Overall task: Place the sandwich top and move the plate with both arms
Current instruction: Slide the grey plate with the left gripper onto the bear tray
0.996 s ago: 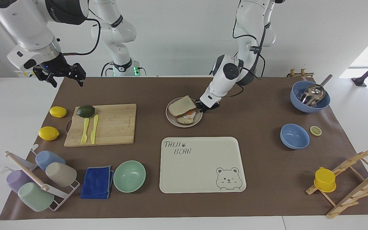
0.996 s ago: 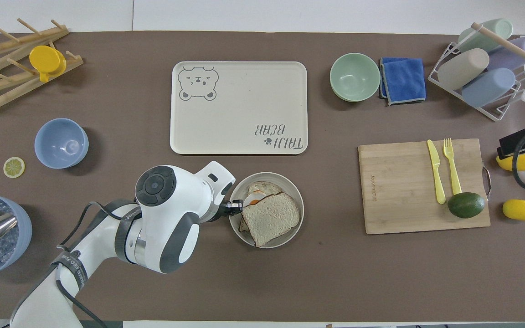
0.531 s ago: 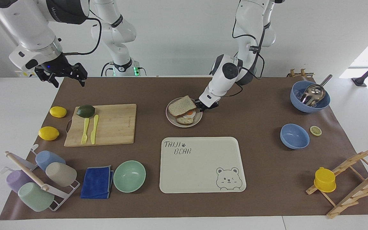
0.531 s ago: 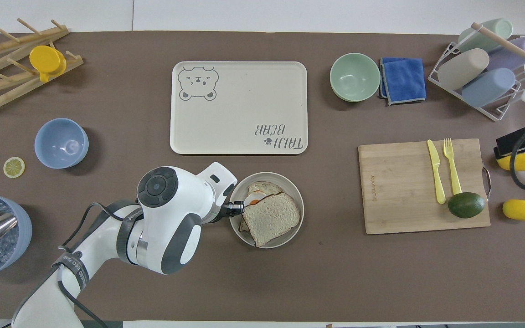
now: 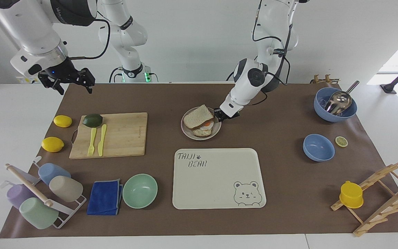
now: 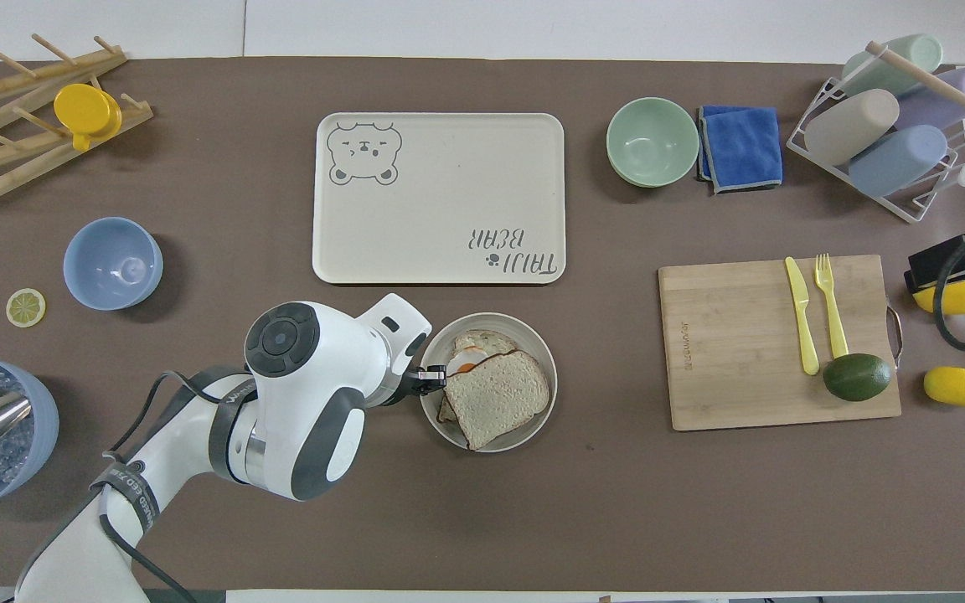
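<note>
The sandwich top lies tilted on the bread slice with fried egg, both on the plate. They also show in the overhead view: the sandwich top, the egg and the plate. My left gripper is low at the plate's rim on the side toward the left arm's end and is shut on it; it also shows in the overhead view. My right gripper is open, empty and raised over the table edge at the right arm's end.
The bear-printed tray lies just farther from the robots than the plate. A cutting board with avocado, knife and fork lies toward the right arm's end, near two lemons. A mint bowl, blue cloth, cup rack, two blue bowls and wooden racks stand around.
The left gripper and the plate with the sandwich have shifted slightly toward the left arm's end and toward the tray. The right gripper has barely moved.
</note>
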Controlling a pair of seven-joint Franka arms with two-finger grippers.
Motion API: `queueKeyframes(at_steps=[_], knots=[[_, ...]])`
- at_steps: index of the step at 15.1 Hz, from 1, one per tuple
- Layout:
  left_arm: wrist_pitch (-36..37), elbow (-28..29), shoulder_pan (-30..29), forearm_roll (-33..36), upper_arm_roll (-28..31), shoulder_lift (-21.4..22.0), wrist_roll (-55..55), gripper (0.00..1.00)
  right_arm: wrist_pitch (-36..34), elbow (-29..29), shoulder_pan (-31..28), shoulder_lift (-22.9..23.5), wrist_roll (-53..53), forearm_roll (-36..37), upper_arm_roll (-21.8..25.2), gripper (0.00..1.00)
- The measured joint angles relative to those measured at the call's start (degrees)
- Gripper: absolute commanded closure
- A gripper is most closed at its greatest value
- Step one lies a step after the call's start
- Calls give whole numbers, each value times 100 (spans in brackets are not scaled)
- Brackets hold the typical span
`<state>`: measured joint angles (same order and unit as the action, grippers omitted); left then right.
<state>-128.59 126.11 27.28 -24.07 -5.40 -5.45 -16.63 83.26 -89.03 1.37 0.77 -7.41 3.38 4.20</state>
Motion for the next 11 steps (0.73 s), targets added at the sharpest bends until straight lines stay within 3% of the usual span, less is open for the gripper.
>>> queueKeyframes(at_steps=[3,7,11], knots=[[633,-455,-459,-37,30,79,156,100,0,0,1,0,0,0,0,0],[799,-940,-735,-185,42,54,207,100,0,0,1,0,0,0,-1,0],[802,-1639,-990,-193,54,-355,207,100,0,0,1,0,0,0,-1,0]])
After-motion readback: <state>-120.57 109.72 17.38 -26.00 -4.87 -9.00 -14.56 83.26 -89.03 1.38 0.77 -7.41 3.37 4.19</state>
